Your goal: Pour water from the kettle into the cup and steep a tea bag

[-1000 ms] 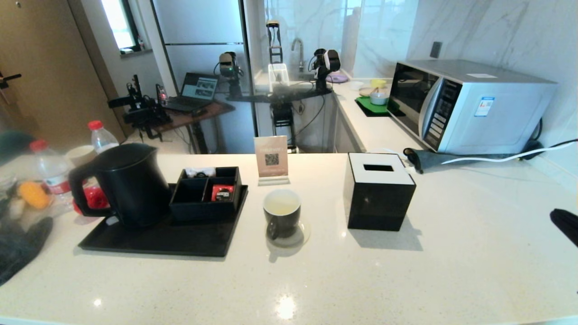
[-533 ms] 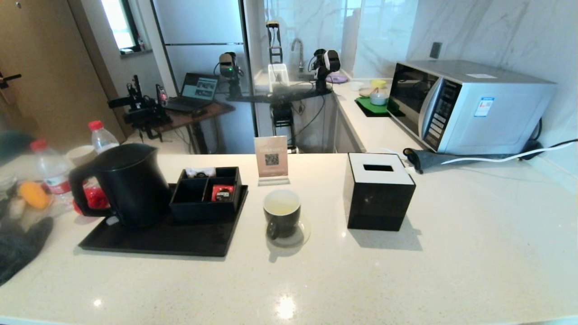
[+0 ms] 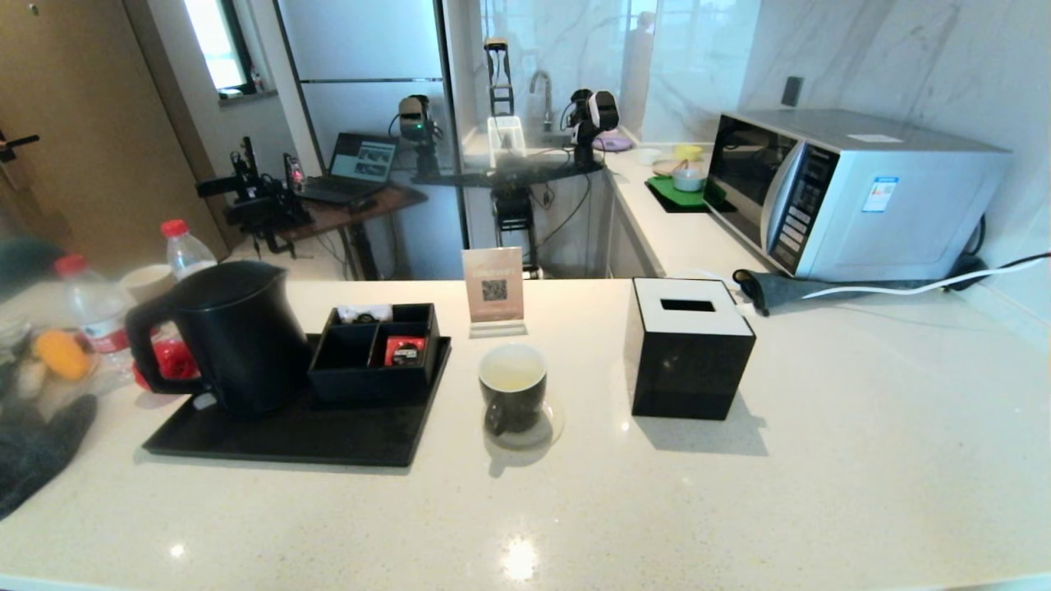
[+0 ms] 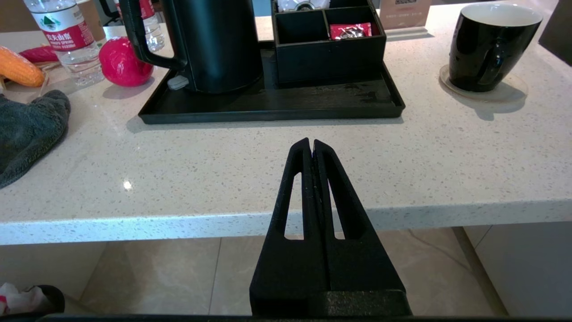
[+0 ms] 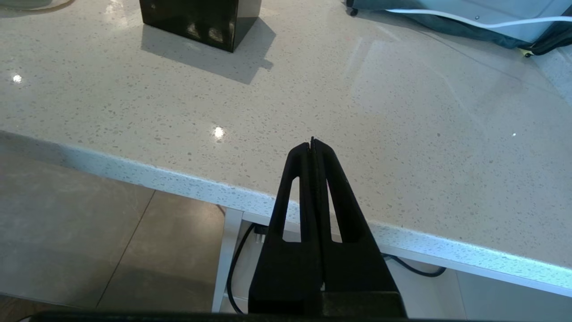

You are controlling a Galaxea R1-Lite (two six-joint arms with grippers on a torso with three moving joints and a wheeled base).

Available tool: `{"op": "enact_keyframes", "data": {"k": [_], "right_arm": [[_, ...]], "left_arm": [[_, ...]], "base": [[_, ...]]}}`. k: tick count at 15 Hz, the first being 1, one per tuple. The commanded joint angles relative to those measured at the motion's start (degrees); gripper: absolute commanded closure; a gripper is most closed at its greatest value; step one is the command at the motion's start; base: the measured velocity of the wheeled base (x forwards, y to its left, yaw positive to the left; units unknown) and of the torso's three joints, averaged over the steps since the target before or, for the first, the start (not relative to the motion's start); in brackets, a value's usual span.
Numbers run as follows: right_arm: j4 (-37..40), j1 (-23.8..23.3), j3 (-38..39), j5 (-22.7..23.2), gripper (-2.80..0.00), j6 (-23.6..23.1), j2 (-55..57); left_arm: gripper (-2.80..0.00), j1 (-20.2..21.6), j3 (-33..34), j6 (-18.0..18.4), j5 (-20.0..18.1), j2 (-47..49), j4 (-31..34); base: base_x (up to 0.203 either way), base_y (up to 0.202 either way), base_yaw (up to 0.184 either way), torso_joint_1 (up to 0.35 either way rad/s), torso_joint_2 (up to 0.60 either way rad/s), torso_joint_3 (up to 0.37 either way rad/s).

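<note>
Kettle (image 3: 234,332) first: it stands upright with its lid on at the left end of the black tray (image 3: 271,447), handle turned away from the cup (image 3: 512,387), and nothing of mine is touching it. The cup sits on a clear coaster (image 3: 548,431) just right of the tray, between it and the black tissue box (image 3: 688,349). Its cream inside shows a pale yellowish pool low down, which I take to be the water (image 3: 511,379), so I judge the pouring done or at least partly done.

No tea bag shows in the cup, nor string or tag over the rim (the wrist view looks at the cup from the side and cannot see in). The compartment box (image 3: 376,349) on the tray holds a red packet (image 3: 405,350) and something white at the back. Steeping, as far as I can see, is what remains.

My left gripper (image 4: 311,147) hangs off the counter's near edge, facing the tray, jaws pressed together on nothing. My right gripper (image 5: 312,146) sits at the counter edge, well apart from the tissue box, likewise closed and empty.
</note>
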Motion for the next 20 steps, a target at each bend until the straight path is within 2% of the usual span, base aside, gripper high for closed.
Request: {"op": "enact_keyframes", "data": {"k": [1, 5, 7, 9, 12, 17, 20], "right_arm": [[0.1, -1.9, -0.1, 0.1, 0.00, 0.2, 1.1], [0.9, -2.0, -0.3, -0.1, 0.00, 1.5, -0.5], [0.4, 0.3, -0.2, -1.5, 0.00, 1.5, -0.5], [0.6, 4.5, 0.0, -5.6, 0.00, 1.6, -0.5], [5.1, 5.3, 0.0, -12.3, 0.00, 4.4, -0.8], [9.9, 8.9, -0.4, -13.0, 0.00, 10.6, -11.8], [8.7, 9.4, 0.0, -12.9, 0.00, 11.2, -16.7]], "left_arm": [[0.00, 0.0, 0.0, 0.0, 0.0, 0.0, 0.0], [0.00, 0.0, 0.0, 0.0, 0.0, 0.0, 0.0], [0.00, 0.0, 0.0, 0.0, 0.0, 0.0, 0.0], [0.00, 0.0, 0.0, 0.0, 0.0, 0.0, 0.0], [0.00, 0.0, 0.0, 0.0, 0.0, 0.0, 0.0], [0.00, 0.0, 0.0, 0.0, 0.0, 0.0, -0.1], [0.00, 0.0, 0.0, 0.0, 0.0, 0.0, 0.0]], "base": [[0.000, 0.000, 0.000, 0.000, 0.00, 0.000], [0.000, 0.000, 0.000, 0.000, 0.00, 0.000], [0.000, 0.000, 0.000, 0.000, 0.00, 0.000], [0.000, 0.000, 0.000, 0.000, 0.00, 0.000], [0.000, 0.000, 0.000, 0.000, 0.00, 0.000], [0.000, 0.000, 0.000, 0.000, 0.00, 0.000], [0.000, 0.000, 0.000, 0.000, 0.00, 0.000]]}}
